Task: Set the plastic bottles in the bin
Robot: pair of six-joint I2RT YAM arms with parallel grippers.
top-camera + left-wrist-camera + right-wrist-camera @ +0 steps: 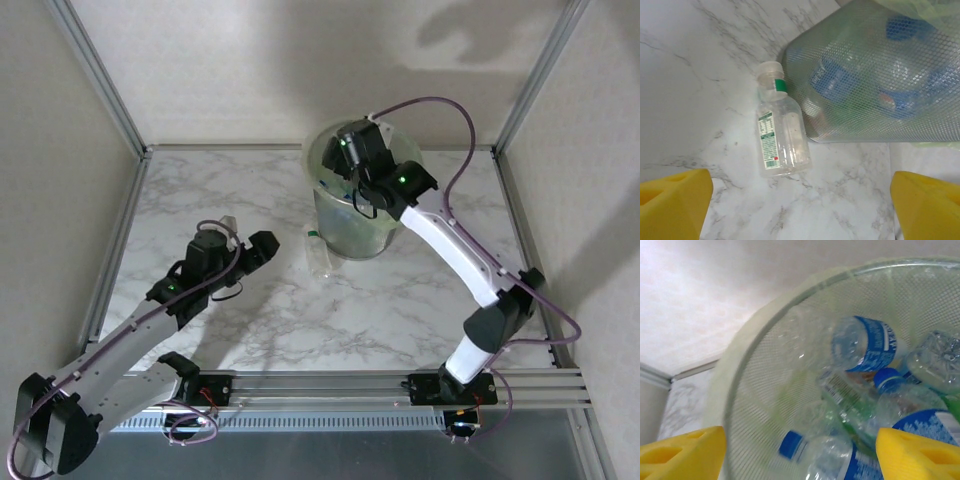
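A clear, green-collared plastic bottle (781, 132) is lying beside the pale-green mesh bin (850, 125), cap pointing away from the nearer left jaws; these and the right jaws are gaping empty.

**Left arm** (130, 340): In the top view it extends from its base at the lower left, sharply bent at the elbow, up and to the right toward the centre. The left gripper (801, 197) points forward and downward. Its yellow fingers (675, 202) sit at opposite lower corners of the wrist view, so the jaws stand wide apart with nothing clamped between them.

**Right arm** (450, 250): It rises from its base at the lower right to a bent elbow (505, 305), then reaches up and to the left with its white link. The right gripper (801, 440) is angled downward, jaws spread wide, gripping nothing.
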